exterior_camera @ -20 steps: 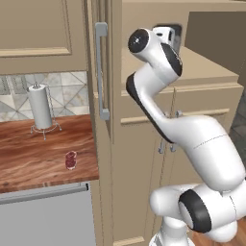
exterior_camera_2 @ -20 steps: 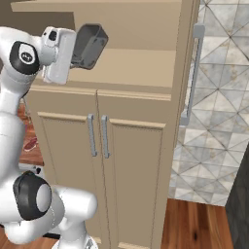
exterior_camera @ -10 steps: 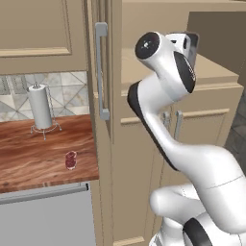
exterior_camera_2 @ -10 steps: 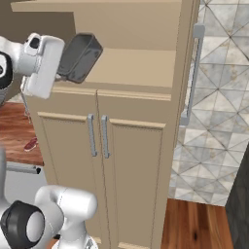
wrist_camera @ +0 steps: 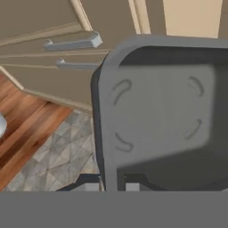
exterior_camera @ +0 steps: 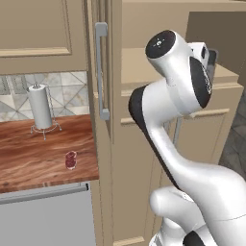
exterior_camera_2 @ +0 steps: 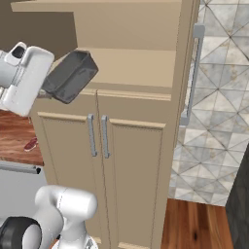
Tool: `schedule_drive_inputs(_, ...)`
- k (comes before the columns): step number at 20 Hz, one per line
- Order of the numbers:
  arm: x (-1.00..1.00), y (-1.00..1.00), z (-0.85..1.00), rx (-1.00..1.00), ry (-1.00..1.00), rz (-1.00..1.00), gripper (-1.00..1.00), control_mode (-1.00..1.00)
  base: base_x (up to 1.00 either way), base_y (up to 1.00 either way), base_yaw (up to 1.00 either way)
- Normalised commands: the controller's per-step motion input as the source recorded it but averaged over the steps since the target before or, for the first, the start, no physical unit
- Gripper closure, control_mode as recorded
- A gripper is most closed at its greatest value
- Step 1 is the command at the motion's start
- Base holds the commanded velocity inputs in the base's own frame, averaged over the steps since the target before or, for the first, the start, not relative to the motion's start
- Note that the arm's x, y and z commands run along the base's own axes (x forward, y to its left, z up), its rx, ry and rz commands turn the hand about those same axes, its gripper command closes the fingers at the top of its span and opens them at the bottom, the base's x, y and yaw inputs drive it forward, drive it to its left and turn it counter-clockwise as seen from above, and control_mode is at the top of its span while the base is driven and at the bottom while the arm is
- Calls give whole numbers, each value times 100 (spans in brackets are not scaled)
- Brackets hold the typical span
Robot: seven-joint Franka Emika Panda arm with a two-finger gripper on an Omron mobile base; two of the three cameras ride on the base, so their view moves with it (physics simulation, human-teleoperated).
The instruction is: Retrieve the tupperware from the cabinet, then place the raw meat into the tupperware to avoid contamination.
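Ahead of you stands the cabinet (exterior_camera_2: pixel 131 146), tall and beige, with its upper door swung open and grey bar handles (exterior_camera_2: pixel 97 136) on the lower doors. To its left runs a wooden worktop (exterior_camera: pixel 33 156) carrying a paper towel holder (exterior_camera: pixel 41 108) and the raw meat (exterior_camera: pixel 71 159), a small red chunk near the front edge. Your gripper (exterior_camera_2: pixel 47 93) is clamped on a wall of the tupperware (exterior_camera_2: pixel 70 76), holding the dark grey container tilted in the air before the open shelf. No writing or labels can be read anywhere.
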Motion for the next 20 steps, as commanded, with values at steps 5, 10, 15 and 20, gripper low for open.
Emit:
schedule_drive_inputs(5,-64,-5,-25,19,16,-1,100,-100,0,0,0)
schedule_drive_inputs(10,-49,-7,-26,18,17,3,100,-100,0,0,0)
schedule_drive_inputs(15,-27,-7,-34,12,12,12,100,-100,0,0,0)
schedule_drive_inputs(20,-1,-11,-29,7,2,17,100,-100,0,0,0)
